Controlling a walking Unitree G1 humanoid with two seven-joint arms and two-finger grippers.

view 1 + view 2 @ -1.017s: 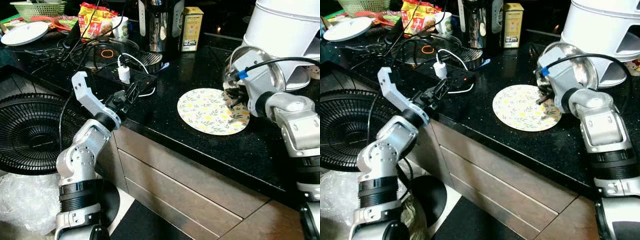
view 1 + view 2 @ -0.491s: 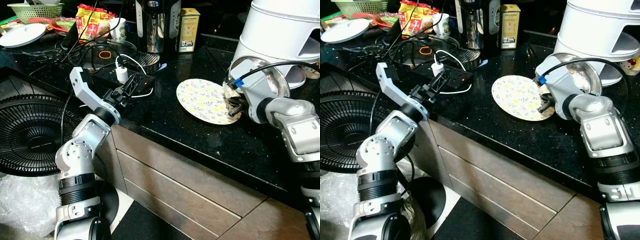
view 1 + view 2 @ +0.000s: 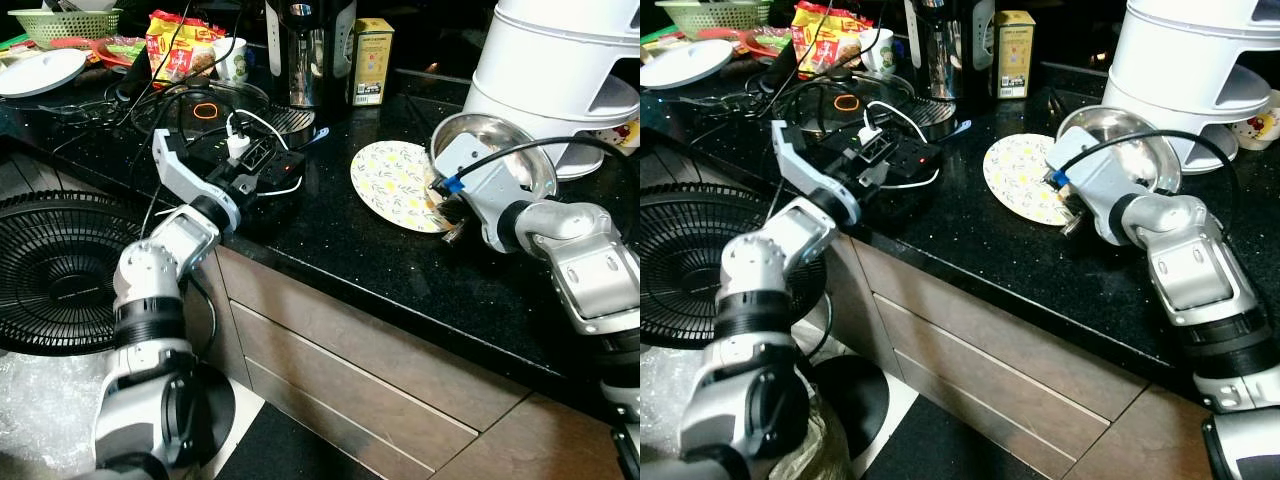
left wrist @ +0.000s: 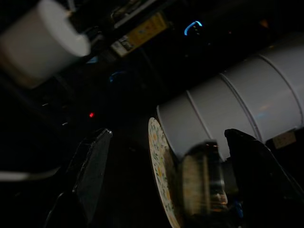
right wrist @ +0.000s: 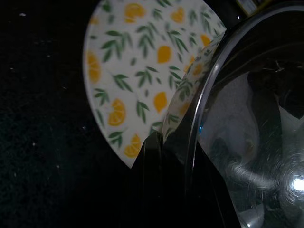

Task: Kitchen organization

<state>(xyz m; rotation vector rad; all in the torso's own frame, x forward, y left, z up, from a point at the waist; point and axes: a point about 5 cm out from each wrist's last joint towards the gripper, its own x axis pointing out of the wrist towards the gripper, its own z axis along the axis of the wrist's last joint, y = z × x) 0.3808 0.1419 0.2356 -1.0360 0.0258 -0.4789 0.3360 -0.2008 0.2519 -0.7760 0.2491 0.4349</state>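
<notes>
Right pincer (image 3: 450,205) is clamped on the near rim of the steel bowl (image 3: 505,160), which overlaps the patterned plate (image 3: 395,183); left pincer (image 3: 262,163), fingers spread and empty, lies well apart over the worktop (image 3: 330,250).

Counted on the tabletop (image 3: 360,250): one lemon-print plate (image 3: 392,180), one steel bowl (image 3: 500,160), one white stacked steamer (image 3: 560,70), one black power strip (image 3: 250,165) and one white charger plug (image 3: 237,148). At the rear: one steel kettle (image 3: 305,50), one yellow tin (image 3: 372,60), one mug (image 3: 232,58), one white lid (image 3: 45,72), one green basket (image 3: 65,20). One black fan grille (image 3: 55,270) stands beside the cabinet.
</notes>
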